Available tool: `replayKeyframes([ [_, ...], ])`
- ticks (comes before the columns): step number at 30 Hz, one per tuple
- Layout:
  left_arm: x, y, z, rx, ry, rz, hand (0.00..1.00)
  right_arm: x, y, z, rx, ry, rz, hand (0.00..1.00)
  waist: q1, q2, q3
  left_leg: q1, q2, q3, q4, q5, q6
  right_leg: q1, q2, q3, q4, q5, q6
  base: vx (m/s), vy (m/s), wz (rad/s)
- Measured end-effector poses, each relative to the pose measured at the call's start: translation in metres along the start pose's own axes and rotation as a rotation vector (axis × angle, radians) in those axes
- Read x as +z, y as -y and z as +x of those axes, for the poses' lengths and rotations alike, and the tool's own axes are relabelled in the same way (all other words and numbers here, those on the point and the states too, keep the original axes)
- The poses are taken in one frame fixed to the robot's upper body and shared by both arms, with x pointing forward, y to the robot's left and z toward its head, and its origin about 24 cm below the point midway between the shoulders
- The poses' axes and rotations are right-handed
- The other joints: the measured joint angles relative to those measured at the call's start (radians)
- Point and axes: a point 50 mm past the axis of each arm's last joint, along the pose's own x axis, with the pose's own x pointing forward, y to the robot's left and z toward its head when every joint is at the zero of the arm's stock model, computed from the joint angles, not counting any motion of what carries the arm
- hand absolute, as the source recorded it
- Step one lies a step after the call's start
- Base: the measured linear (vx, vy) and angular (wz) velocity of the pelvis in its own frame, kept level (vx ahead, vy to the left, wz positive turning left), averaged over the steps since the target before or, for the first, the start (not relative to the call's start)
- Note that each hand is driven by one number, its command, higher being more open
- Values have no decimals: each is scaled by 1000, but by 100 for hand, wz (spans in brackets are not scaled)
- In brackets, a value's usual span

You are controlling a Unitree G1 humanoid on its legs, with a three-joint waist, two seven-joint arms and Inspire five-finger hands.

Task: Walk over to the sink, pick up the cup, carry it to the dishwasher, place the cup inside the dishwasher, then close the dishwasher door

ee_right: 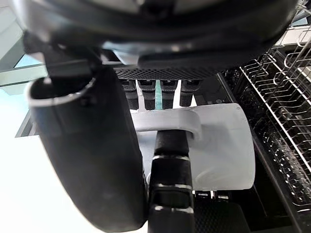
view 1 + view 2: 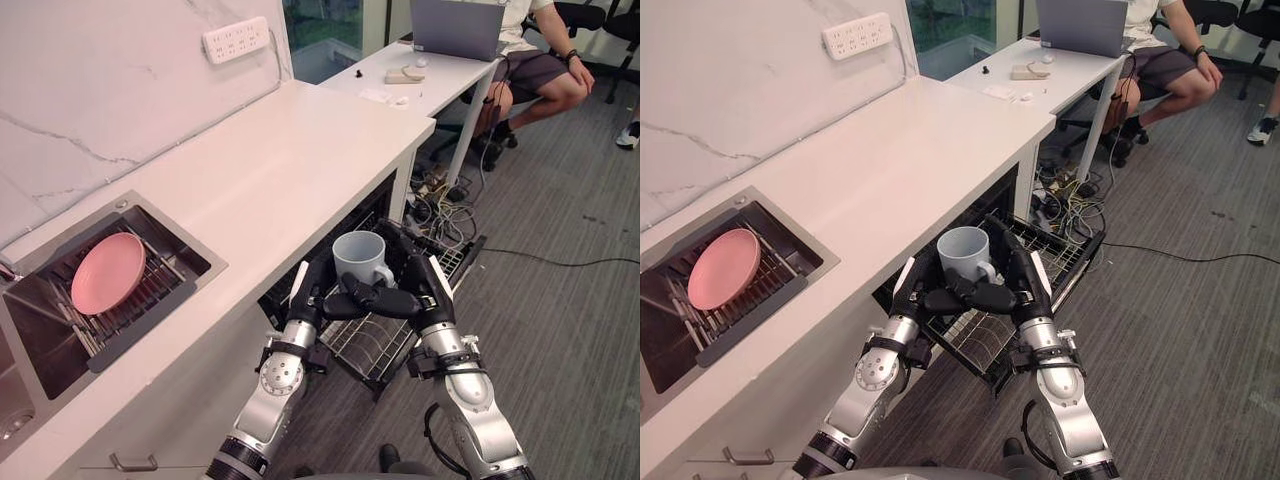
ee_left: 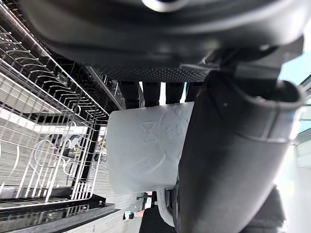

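A pale grey-blue cup [image 2: 357, 255] with a handle is upright between my two hands, just above the pulled-out wire rack [image 2: 375, 345] of the open dishwasher under the counter. My left hand [image 2: 312, 290] clasps its left side and my right hand [image 2: 428, 285] is still open at its right side, and both thumbs meet under the cup's front. In the left wrist view the cup [image 3: 146, 145] sits between the thumb [image 3: 228, 155] and the fingers. The right wrist view has the cup's handle side [image 1: 223, 145] beyond the thumb [image 1: 92, 145]. The rack below holds nothing.
A white counter [image 2: 280, 160] runs along the left, with a sink [image 2: 60, 340] holding a pink plate [image 2: 107, 272] on a drain rack. Cables [image 2: 440, 200] lie on the floor past the dishwasher. A seated person [image 2: 540, 70] and a laptop [image 2: 458, 25] are at a far desk.
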Motion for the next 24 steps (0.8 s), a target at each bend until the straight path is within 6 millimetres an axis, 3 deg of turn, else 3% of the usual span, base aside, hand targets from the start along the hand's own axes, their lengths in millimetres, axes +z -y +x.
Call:
replayKeyframes([
  [12, -1, 0, 1, -30, -23, 24, 30, -10, 10, 3, -4, -41, 108, 30, 4, -29, -8, -6, 3, -13, 1, 8, -2, 2, -3, -11, 0, 3, -4, -8, 1, 3],
  [13, -1, 0, 1, -30, -21, 29, 90, -10, 10, 3, -5, -40, 113, 30, 4, -30, -8, -7, 3, -13, 1, 8, -2, 2, -3, -11, -1, 3, -4, 0, 0, 0],
  [24, 28, 9, 4, -60, 108, 37, 90, 12, 17, 6, -61, 79, 87, 30, 4, -42, -9, -6, 3, -14, 1, 8, -2, 3, 2, -11, -1, 3, -4, 0, 0, 0],
])
